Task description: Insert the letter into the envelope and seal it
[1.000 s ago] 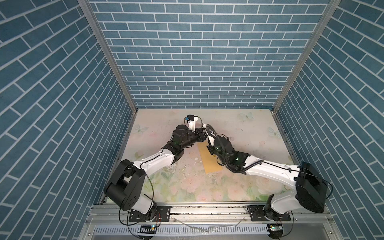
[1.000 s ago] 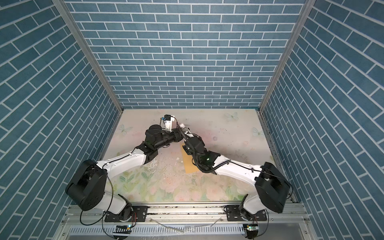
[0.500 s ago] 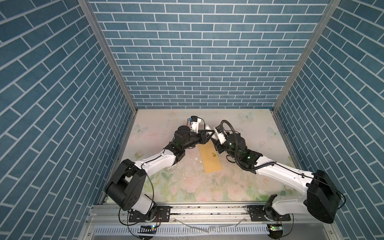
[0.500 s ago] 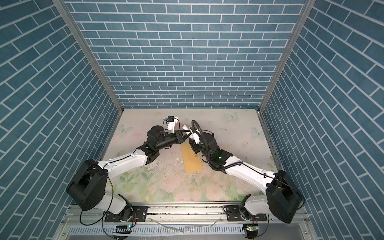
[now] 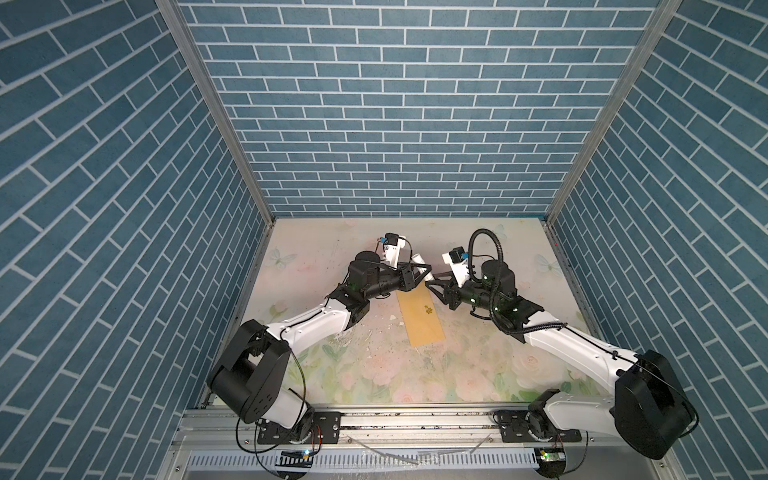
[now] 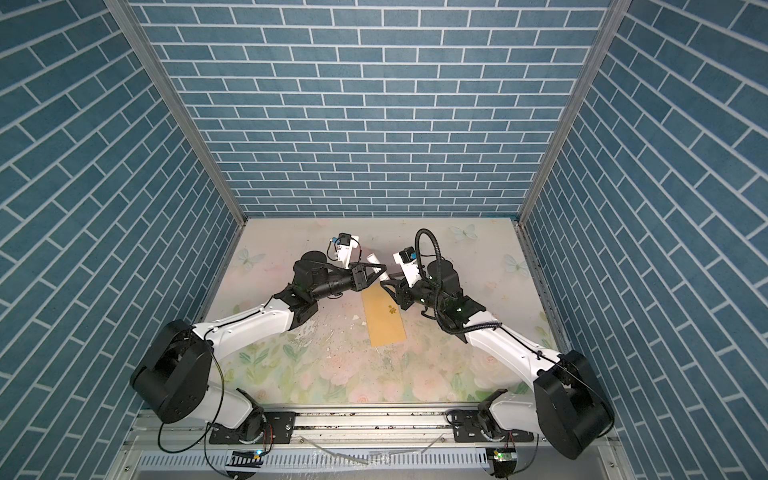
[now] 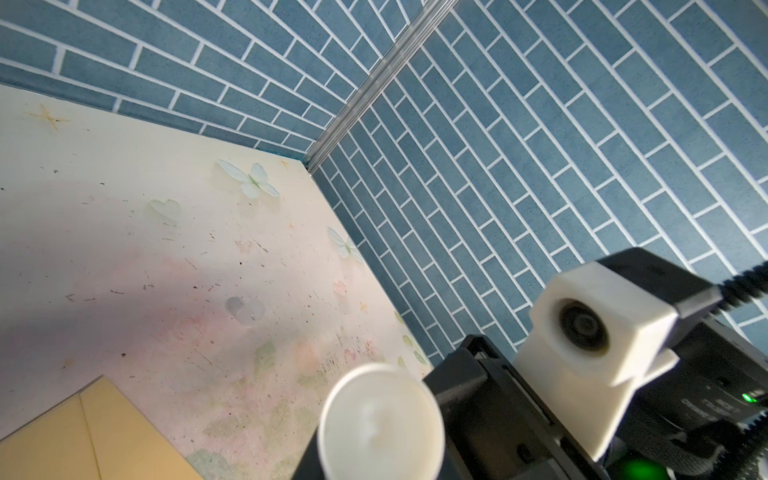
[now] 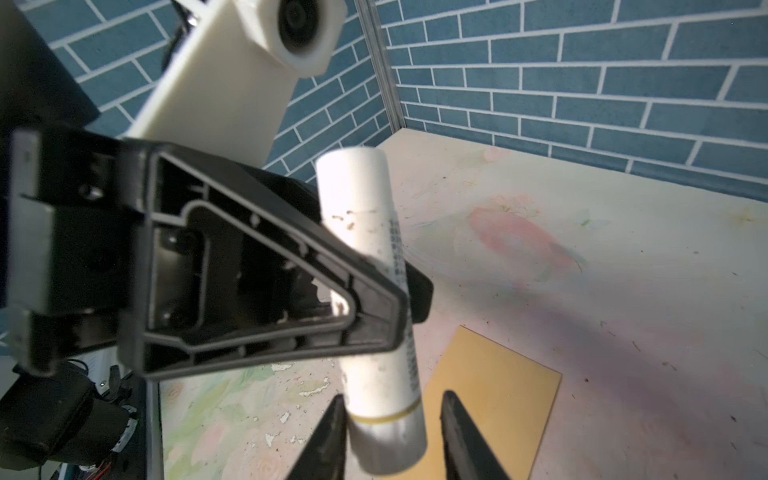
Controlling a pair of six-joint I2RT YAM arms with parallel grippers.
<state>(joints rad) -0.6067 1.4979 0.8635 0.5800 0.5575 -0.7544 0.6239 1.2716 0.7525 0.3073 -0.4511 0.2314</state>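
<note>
Left gripper (image 5: 419, 274) clamps our white stick (image 8: 374, 291); right gripper's (image 8: 390, 432) fingers straddle its grey cap, one side apart. Envelope (image 5: 419, 318) lies flat at the stick's 6 o'clock.

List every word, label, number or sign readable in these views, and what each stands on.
Nothing can be read as text.
Glue stick: a strip of dark print along its side, too blurred to read.
Right arm's housing: pale lettering, too blurred to read.
Envelope: a small gold emblem on it, a sign, not words.
</note>
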